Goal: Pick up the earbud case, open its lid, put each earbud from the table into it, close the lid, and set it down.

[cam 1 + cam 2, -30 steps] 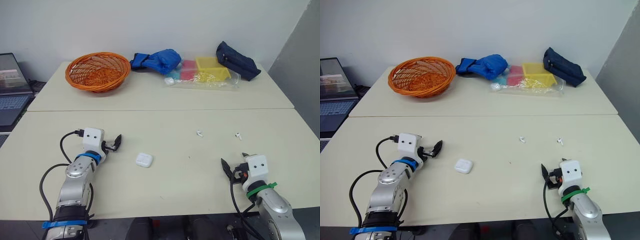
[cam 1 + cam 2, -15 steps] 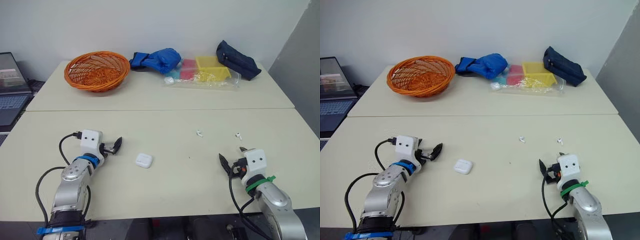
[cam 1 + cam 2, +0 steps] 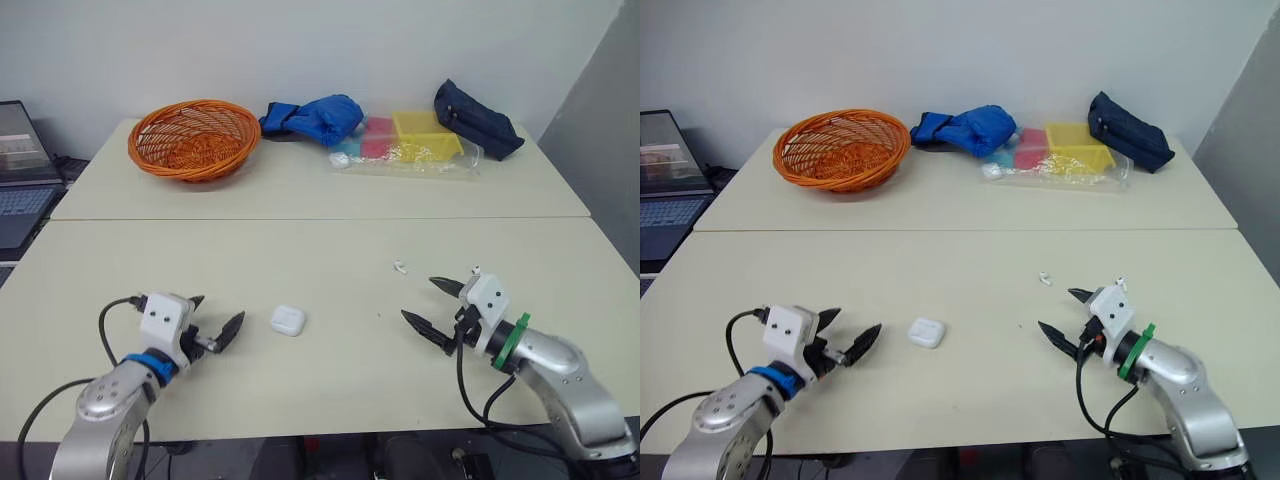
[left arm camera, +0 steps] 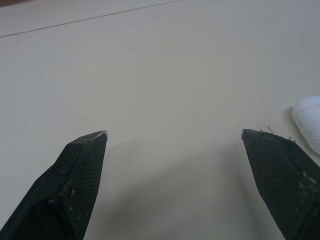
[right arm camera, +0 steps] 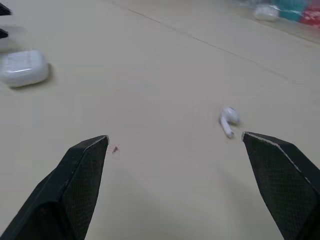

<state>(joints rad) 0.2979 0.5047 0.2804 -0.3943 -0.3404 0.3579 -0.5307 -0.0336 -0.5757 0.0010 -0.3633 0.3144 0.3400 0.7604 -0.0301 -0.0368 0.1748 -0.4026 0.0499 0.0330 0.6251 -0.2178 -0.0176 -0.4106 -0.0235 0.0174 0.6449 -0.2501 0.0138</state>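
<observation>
While both spread wide and empty | left gripper point(image 3: 217, 310): earbud case point(image 3: 288, 320) near its fingertips | right gripper point(image 3: 420, 298): earbud point(image 3: 399, 267) just ahead

Eye views: head stereo pair, high, facing forward and down over the whole table point(image 3: 330, 240), earbud case point(image 3: 288, 320) at lower centre. Wrist views: low, close to the table, sighting along left gripper point(image 4: 173, 132) and right gripper point(image 5: 174, 136); both share that case.
</observation>
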